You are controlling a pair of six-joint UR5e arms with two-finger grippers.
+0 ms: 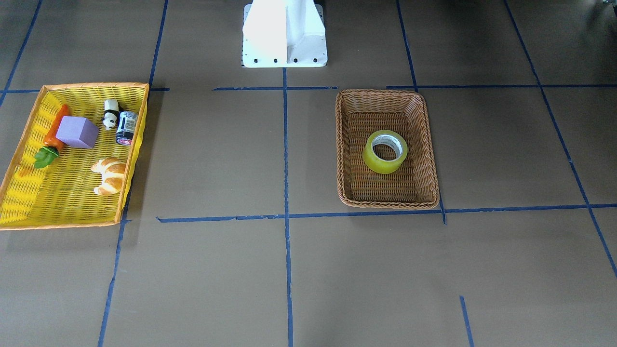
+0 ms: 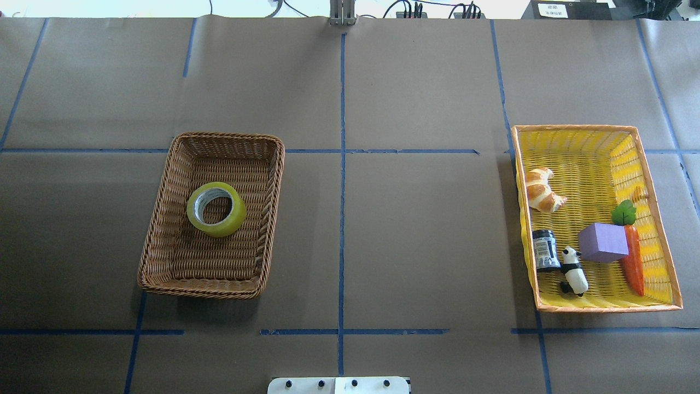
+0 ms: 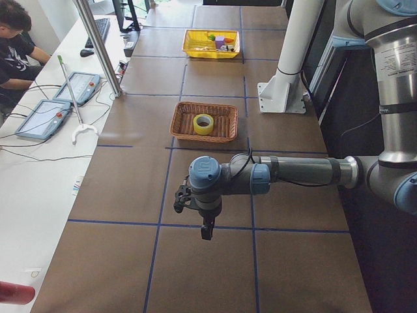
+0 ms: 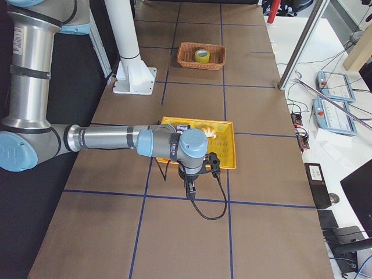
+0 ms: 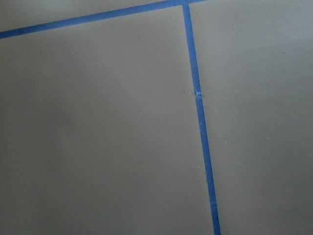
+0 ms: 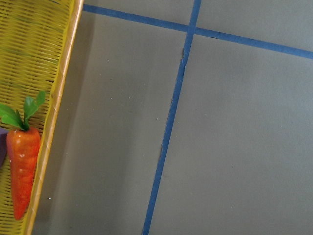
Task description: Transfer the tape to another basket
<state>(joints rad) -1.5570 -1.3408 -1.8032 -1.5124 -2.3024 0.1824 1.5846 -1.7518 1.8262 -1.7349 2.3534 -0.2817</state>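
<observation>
The yellow-green tape [image 1: 384, 151] lies flat in the middle of the brown wicker basket [image 1: 385, 201]. Both also show in the overhead view, the tape [image 2: 216, 209] inside the basket [image 2: 202, 287]. My left gripper [image 3: 206, 230] shows only in the exterior left view. It hangs over the bare table, well short of the basket [image 3: 179, 124]. My right gripper [image 4: 190, 192] shows only in the exterior right view, just beside the near edge of the yellow tray [image 4: 229, 145]. I cannot tell whether either gripper is open or shut.
The yellow orange-rimmed tray [image 2: 601, 307] holds a croissant [image 2: 541, 190], a carrot [image 2: 633, 260], a purple block [image 2: 602, 242], a panda figure [image 2: 573, 271] and a black jar [image 2: 545, 250]. The white robot base [image 1: 284, 33] stands at the table's edge. Operators' consoles [image 3: 65, 98] are beside the table.
</observation>
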